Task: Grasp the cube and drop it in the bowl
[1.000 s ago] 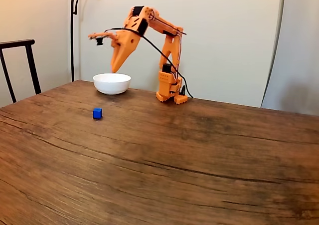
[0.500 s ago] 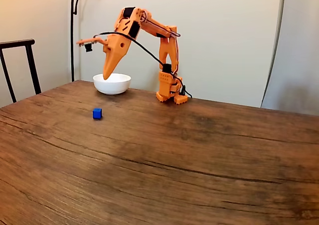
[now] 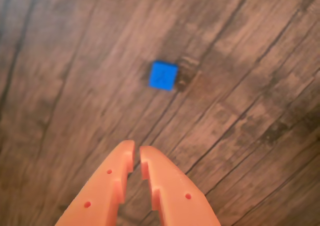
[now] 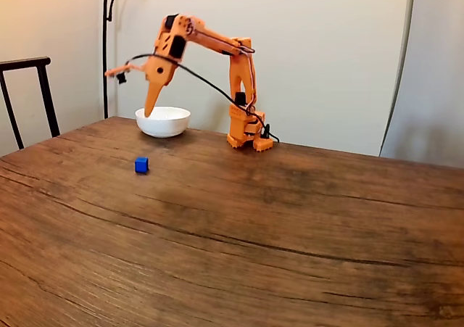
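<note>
A tiny bright-blue cube rests alone on the wooden table, in front of the glossy white bowl. The orange gripper hangs in the air, pointing down, high above the table and a little behind the cube, in front of the bowl's left side. In the wrist view the cube lies on the wood well ahead of the gripper, slightly to the right of it. The two orange fingers stand almost together with a thin slit between them and hold nothing.
The arm's orange base stands to the right of the bowl, with a black cable looping to the wrist. A dark chair and a lamp pole stand at the left, off the table. The wood table stretches wide toward the front.
The arm has swung left and forward, away from above the bowl, bringing the gripper tip out toward the cube's side. The cube and the bowl have stayed put.
</note>
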Robot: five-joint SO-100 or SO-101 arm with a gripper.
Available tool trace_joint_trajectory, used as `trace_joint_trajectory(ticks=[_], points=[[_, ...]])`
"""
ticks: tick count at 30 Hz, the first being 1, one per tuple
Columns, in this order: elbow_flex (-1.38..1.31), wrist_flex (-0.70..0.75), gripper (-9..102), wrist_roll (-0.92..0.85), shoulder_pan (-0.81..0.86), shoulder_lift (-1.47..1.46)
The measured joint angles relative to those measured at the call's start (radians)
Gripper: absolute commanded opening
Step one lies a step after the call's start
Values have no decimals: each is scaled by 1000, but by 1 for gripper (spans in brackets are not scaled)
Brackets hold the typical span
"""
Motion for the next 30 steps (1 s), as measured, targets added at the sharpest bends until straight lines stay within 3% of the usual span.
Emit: trace_joint_trajectory(ticks=[11,19,30], points=[[-161,0,1,0,6,-245],[-206,0,29,0,6,-325],[-207,0,39,0,8,-327]])
